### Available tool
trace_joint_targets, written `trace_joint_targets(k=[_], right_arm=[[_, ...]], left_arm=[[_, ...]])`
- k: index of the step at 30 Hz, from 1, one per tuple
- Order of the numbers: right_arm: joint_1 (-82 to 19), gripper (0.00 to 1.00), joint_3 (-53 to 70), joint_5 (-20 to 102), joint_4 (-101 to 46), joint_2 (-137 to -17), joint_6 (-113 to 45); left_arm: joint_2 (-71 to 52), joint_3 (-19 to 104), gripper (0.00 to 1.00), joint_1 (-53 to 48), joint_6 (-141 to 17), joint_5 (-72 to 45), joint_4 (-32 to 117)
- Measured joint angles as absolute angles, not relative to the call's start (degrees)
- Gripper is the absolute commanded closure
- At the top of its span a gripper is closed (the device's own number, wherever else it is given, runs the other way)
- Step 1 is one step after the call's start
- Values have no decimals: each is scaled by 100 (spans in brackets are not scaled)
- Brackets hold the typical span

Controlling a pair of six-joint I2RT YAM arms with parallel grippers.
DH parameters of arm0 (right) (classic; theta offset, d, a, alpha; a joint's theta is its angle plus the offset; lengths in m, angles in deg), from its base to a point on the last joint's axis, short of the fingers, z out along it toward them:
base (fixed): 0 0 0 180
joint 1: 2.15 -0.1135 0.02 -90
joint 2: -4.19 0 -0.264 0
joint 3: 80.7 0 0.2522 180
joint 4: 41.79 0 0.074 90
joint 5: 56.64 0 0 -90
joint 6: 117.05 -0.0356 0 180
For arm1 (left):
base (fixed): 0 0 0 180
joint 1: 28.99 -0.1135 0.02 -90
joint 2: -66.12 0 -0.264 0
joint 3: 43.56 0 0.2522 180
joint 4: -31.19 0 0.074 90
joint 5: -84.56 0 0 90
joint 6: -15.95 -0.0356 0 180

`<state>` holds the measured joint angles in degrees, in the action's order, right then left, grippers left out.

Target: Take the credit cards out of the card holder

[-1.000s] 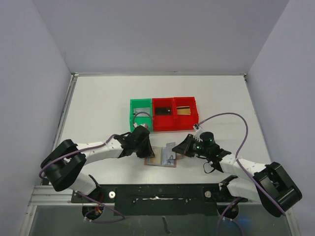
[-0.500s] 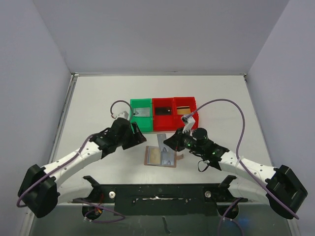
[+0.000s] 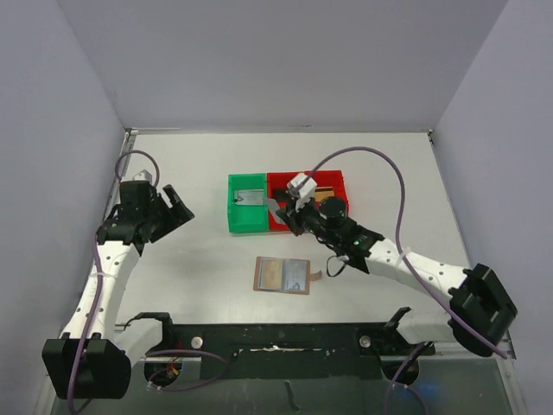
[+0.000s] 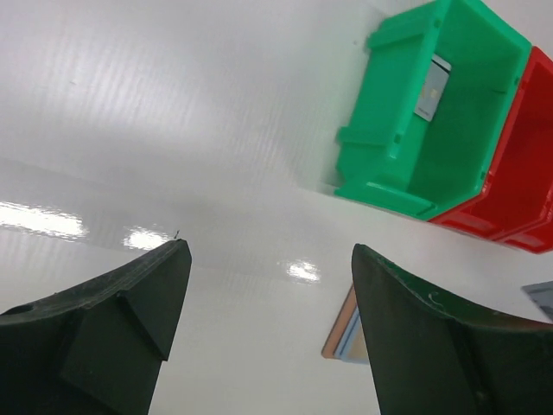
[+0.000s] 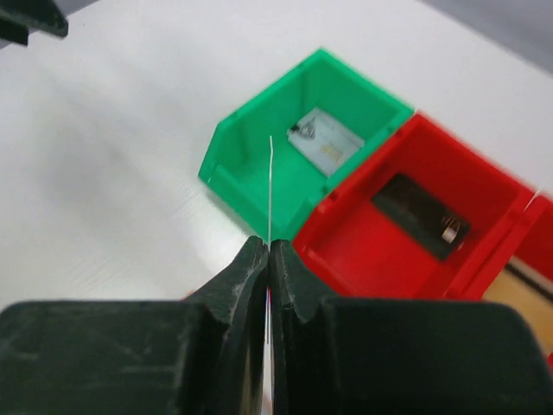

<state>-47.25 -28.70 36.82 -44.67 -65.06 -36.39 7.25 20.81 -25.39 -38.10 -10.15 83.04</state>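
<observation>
The card holder [image 3: 283, 276] lies open and flat on the table, brown edge and pale pockets up; its corner [image 4: 346, 341] shows in the left wrist view. My right gripper [image 3: 278, 210] is shut on a thin credit card [image 5: 270, 186], seen edge-on. It hangs above the wall between the green bin [image 5: 285, 164] and the red bin [image 5: 415, 233]. My left gripper [image 3: 168, 207] stands open and empty far to the left, over bare table, its fingertips [image 4: 177, 259] wide apart.
A silver card [image 3: 251, 197] lies in the green bin [image 3: 247, 216] and a black card [image 5: 421, 216] in the middle red bin. The right red bin [image 3: 335, 203] holds a tan card. Grey walls close in the table's sides and back.
The left gripper let go beside the card holder, opened and swung away to the far left. The right gripper carried the card up from the holder to the bins.
</observation>
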Motion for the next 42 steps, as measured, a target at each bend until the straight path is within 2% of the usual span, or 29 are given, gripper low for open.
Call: trace_joint_targets(k=[8,15,21,42], right_arm=[[-4708,100,-129,3754,-3792,-8633,-2079],[-4631,100,1204,3835,-2688,-10047,-1272],[-4596,100,1873,3907,-1993,-10777,-787],[-4524,100,3438,3984,-944,-12054,1058]], left_arm=[[801,2013,25,-3047,-4387,-941,8367],[1507,964,24,-3047,-4307,-934,8009],[1568,931,24,-3049,-4298,-928,7738],[1568,931,24,-3184,-4298,-1046,7508]])
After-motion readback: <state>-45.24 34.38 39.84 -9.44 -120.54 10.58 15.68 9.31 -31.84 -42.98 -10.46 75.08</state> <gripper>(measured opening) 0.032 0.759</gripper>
